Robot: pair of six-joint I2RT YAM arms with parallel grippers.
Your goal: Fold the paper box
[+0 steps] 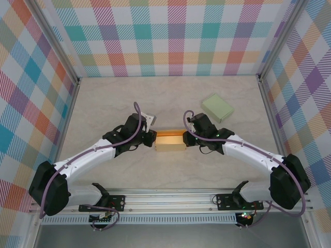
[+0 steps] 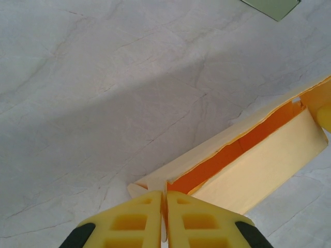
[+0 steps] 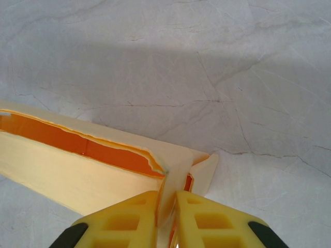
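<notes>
The paper box (image 1: pixel 170 141) is held mid-frame above the table (image 1: pixel 114 98), its long axis running left to right between both arms. The left gripper (image 1: pixel 151 138) is pinched tight on its left end flap, the right gripper (image 1: pixel 187 137) on its right end wall.

Left claw (image 2: pixel 164 206) pinches the paper box (image 2: pixel 264 160) at its end, above the table (image 2: pixel 103 93).
</notes>
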